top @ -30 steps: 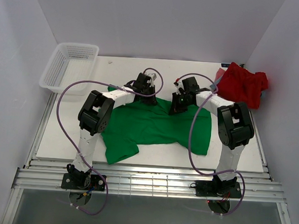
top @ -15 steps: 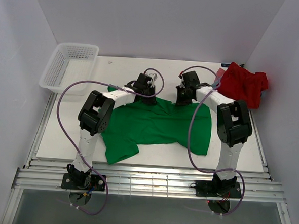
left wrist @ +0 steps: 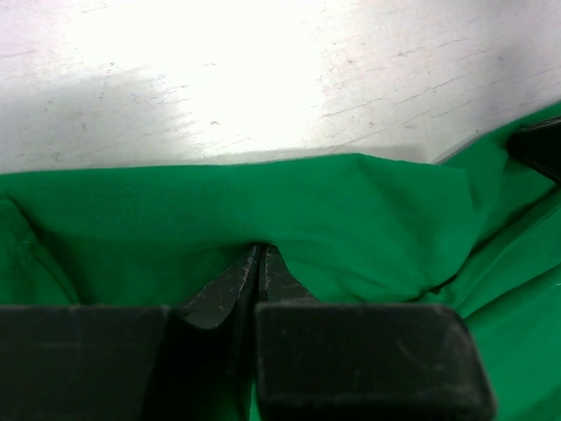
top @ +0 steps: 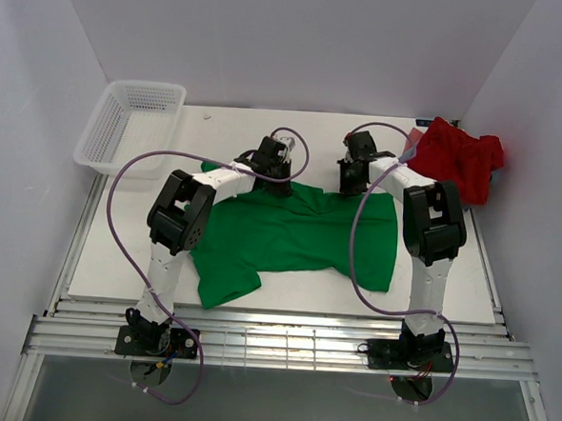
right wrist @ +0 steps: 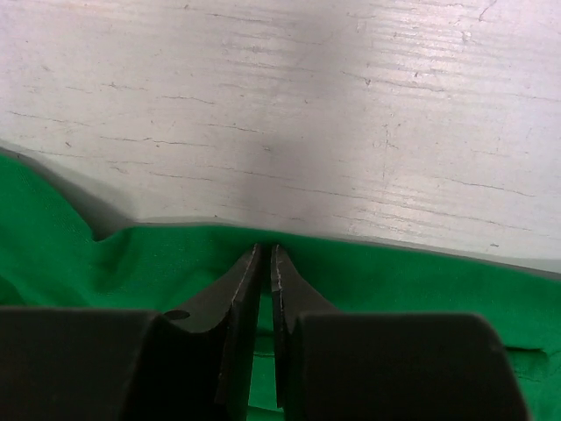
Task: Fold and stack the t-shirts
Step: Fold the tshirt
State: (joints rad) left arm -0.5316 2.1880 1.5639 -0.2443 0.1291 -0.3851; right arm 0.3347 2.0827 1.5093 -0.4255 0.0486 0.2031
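Note:
A bright green t-shirt (top: 289, 238) lies spread across the middle of the white table (top: 238, 132). My left gripper (top: 277, 174) is at its far edge on the left, and in the left wrist view it (left wrist: 260, 250) is shut on a raised fold of the green cloth (left wrist: 351, 202). My right gripper (top: 352, 180) is at the far edge on the right; its wrist view shows it (right wrist: 266, 249) pinched on the green hem (right wrist: 394, 281). A red t-shirt (top: 461, 159) lies crumpled at the back right corner.
A white mesh basket (top: 129, 125) stands at the back left, overhanging the table's edge. White walls close in on three sides. Purple cables loop from both arms over the shirt. Bare tabletop (right wrist: 307, 105) lies just beyond the hem.
My right gripper has moved from over the shirt's middle back to its far edge and the hem there has shifted toward the back. The left gripper has stayed in place.

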